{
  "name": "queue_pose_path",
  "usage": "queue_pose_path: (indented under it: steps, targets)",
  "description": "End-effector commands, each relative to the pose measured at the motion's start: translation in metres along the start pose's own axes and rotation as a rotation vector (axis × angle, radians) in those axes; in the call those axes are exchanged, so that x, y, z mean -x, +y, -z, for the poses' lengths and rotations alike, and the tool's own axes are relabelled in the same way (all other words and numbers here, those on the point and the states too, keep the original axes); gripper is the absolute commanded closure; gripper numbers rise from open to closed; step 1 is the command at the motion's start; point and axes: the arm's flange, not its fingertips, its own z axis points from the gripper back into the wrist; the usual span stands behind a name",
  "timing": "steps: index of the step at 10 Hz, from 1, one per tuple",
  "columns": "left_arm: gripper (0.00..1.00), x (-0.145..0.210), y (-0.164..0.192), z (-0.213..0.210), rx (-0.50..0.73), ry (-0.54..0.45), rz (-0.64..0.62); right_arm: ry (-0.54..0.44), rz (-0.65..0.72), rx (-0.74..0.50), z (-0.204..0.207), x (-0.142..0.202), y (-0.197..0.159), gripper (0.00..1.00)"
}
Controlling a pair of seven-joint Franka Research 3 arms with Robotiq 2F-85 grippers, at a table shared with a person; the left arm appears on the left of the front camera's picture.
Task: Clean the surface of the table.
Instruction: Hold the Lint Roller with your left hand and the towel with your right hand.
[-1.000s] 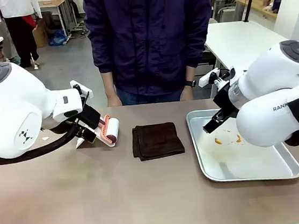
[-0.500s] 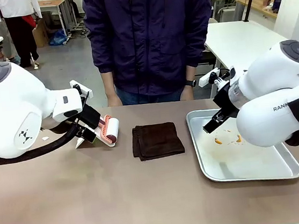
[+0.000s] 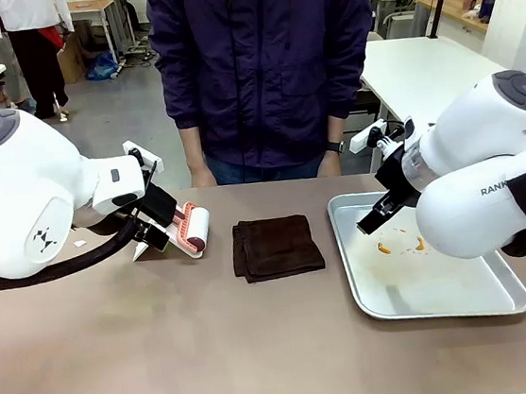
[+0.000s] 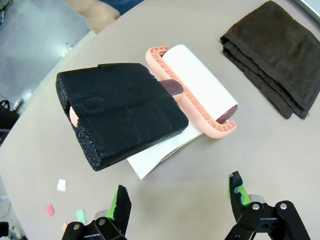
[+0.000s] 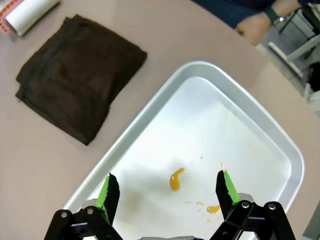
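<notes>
Left gripper (image 4: pixel 178 189) gapes open just short of the lint roller (image 4: pixel 197 87) near the far-left edge of the surface of the table (image 3: pixel 213 341), so centre its foam handle (image 4: pixel 120 115) before squeezing, right gripper (image 5: pixel 167 182) open too.

Lint roller (image 4: pixel 197 90), handle mostly under black foam block (image 4: pixel 120 112); tiny coloured scraps (image 4: pixel 61 185), too small to identify.

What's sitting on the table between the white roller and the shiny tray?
A folded dark brown cloth lies flat between the roller and the tray, with bare table on both sides, seen in the front view.
</notes>
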Motion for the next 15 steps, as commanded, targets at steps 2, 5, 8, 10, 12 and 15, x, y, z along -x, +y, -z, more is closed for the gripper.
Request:
queue_pose_path:
  steps: [2, 5, 8, 10, 12, 15]
  targets:
    - [0.00, 0.000, 0.000, 0.000, 0.000, 0.000, 0.000, 0.000, 0.000, 0.000, 0.000, 0.000, 0.000, 0.00]
    - [0.00, 0.000, 0.000, 0.000, 0.000, 0.000, 0.000, 0.000, 0.000, 0.000, 0.000, 0.000, 0.000, 0.00]
    - [0.00, -0.001, 0.002, -0.039, 0.102, 0.194, -0.143, 0.277, 0.324, -0.175, -0.042, -0.013, -0.002, 0.00]
    - [0.00, 0.002, 0.007, -0.076, 0.190, 0.285, -0.286, 0.319, 0.418, -0.275, -0.083, -0.017, -0.007, 0.00]
    - [0.00, 0.009, 0.028, -0.120, 0.442, 0.179, -0.386, 0.238, 0.560, -0.440, -0.129, -0.005, -0.025, 0.00]
    - [0.00, 0.047, 0.097, -0.161, 0.699, -0.019, -0.564, 0.024, 0.757, -0.662, -0.180, 0.051, -0.068, 0.00]
